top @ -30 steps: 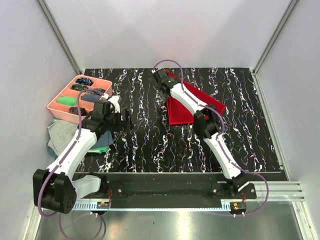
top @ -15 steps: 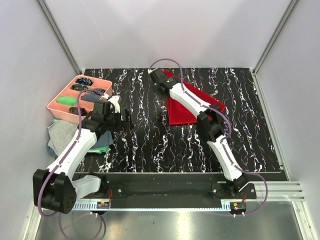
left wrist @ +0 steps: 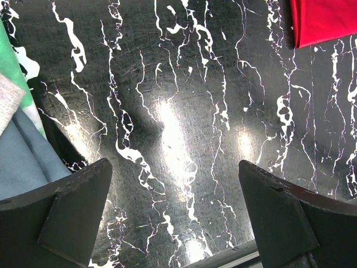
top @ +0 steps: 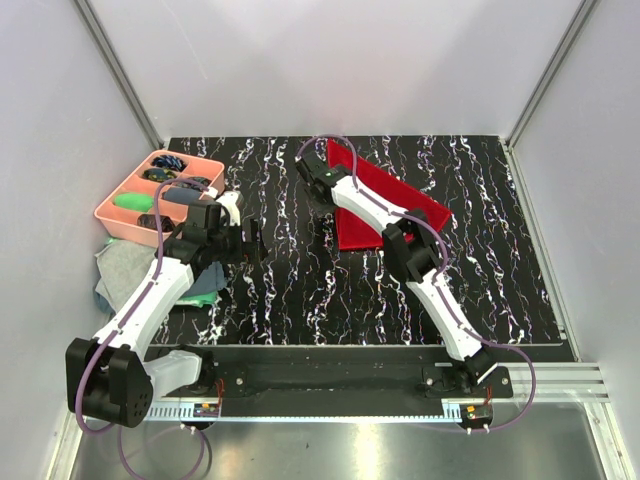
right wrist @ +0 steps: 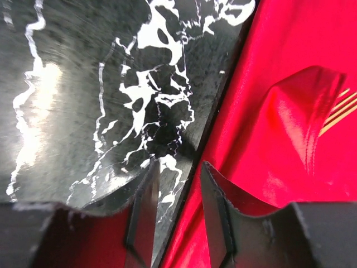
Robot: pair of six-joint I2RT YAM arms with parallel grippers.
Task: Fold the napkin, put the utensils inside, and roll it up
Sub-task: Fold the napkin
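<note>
The napkin (top: pixel 385 205), thin, limp and slippery-looking, lies toward the table's (top: pixel 300 290) far edge, its left hem between the narrowly parted right gripper (right wrist: pixel 177 204) jaws, not visibly pinched.

Light: bright, even, from overhead.
Glare: white hotspots on the glossy black marbled tabletop (left wrist: pixel 173 128).
Blur: right wrist view soft at near edges.

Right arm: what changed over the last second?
The right gripper drew back from the far table edge toward the near-left, along the left edge of the napkin, its jaws narrowing at that cloth edge. More red cloth now shows. The left gripper stayed open and still.
</note>
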